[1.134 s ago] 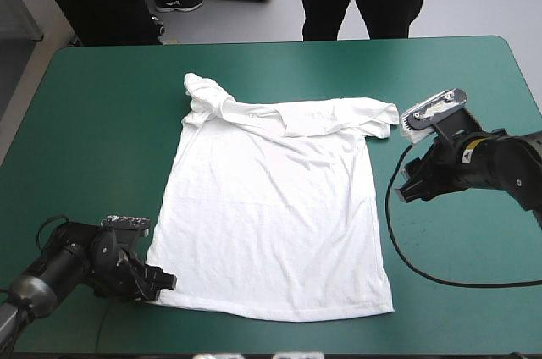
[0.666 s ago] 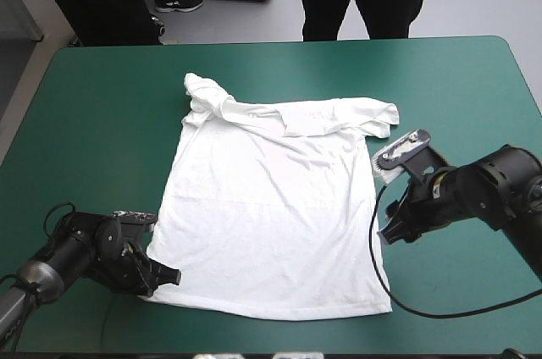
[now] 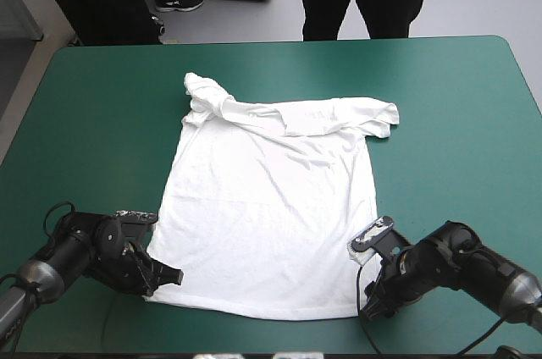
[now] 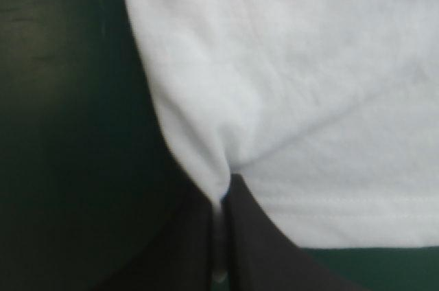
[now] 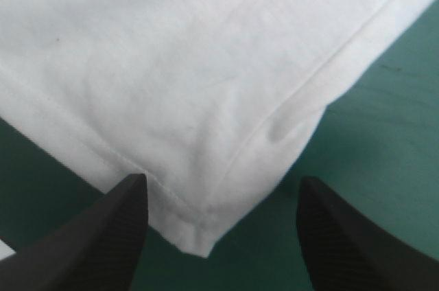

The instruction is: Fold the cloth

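The white T-shirt (image 3: 271, 207) lies spread flat on the teal-green cover, collar toward the far edge and hem toward the near edge. My left gripper (image 3: 165, 278) is at the hem's near-left corner. In the left wrist view its black fingers (image 4: 254, 236) are all but shut, with a fold of the T-shirt (image 4: 288, 85) pinched between them. My right gripper (image 3: 366, 304) sits low at the near-right hem corner. In the right wrist view it (image 5: 223, 188) stands open, and the T-shirt's (image 5: 171, 64) corner lies flat between the two fingers.
The far-left sleeve (image 3: 203, 92) is bunched into a lump, while the far-right sleeve (image 3: 381, 118) lies flatter. Bare teal-green cover (image 3: 457, 105) stretches to the right and left of the shirt. Both grippers are close to the table's near edge.
The left gripper has shut on the near-left hem corner. The right arm has travelled from beside the right sleeve, along the shirt's right side, to the near-right hem corner, still open.
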